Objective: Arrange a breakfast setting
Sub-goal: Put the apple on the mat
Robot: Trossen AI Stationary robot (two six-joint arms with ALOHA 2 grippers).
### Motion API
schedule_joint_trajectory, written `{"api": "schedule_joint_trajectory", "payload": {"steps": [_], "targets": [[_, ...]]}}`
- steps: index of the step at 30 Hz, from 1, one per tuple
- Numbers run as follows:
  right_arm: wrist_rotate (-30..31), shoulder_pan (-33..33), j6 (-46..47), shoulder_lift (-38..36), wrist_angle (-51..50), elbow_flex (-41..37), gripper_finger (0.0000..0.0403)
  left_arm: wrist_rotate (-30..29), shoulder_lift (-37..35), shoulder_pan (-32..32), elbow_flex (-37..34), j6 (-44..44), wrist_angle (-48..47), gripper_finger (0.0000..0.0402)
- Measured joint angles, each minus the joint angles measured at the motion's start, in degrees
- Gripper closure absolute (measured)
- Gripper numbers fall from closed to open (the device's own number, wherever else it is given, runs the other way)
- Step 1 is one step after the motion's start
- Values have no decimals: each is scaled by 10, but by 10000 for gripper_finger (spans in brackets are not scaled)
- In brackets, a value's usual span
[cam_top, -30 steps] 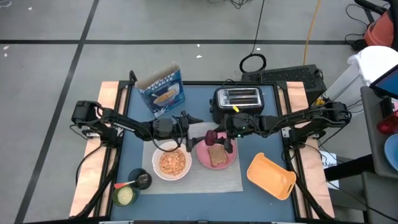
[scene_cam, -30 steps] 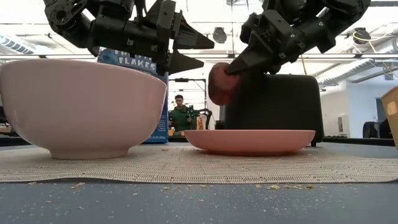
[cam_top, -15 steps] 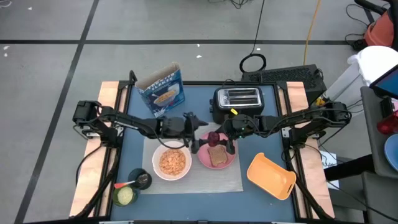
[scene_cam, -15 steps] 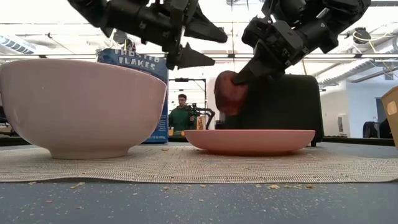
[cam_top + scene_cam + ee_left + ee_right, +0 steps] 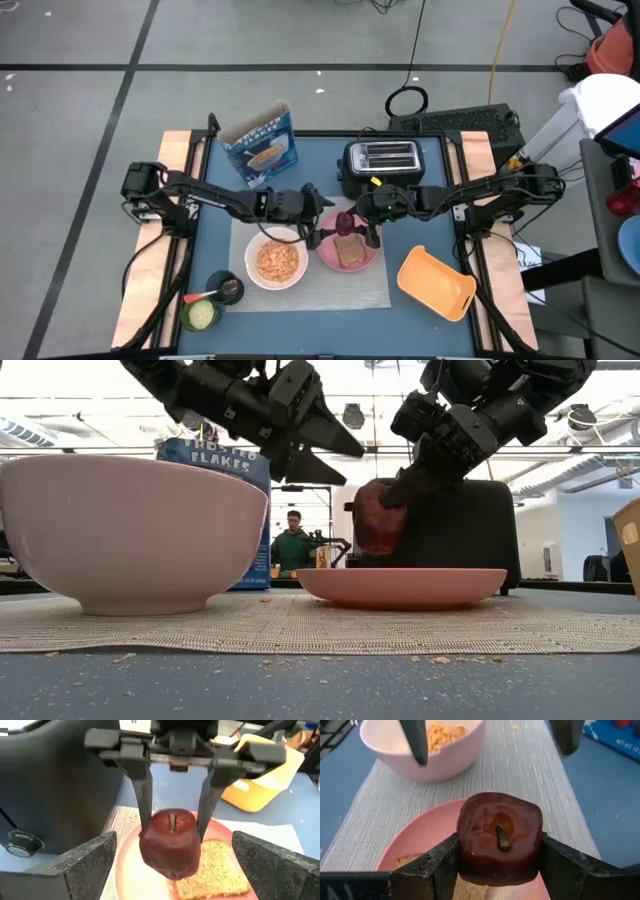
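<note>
overhead, table-level, 2 wrist cameras.

Both arms matte black, segmented tube links with chunky joint housings. Right arm same build, small yellow mark near its wrist. Left gripper: two flat black tapered fingers, wedge tips. Right gripper: black crossbar body, block carriages each side, two slim dark fingers hanging off them, centre housing on top. Thin black cabling at both arm bases.

Glossy dark red fruit, woven grey mat, matt black fingers
</note>
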Motion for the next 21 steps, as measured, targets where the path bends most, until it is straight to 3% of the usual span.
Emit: {"api": "schedule_joint_trajectory", "payload": {"steps": [7, 14, 21], "targets": [[0, 0, -23, 0, 32, 8, 182, 19, 55, 2, 1, 8, 66, 3], [0, 0, -36, 0, 25, 13, 179, 19, 67, 3, 0, 8, 65, 4], [1, 0, -35, 0, 2, 13, 178, 19, 66, 9, 1, 8, 83, 43]]}}
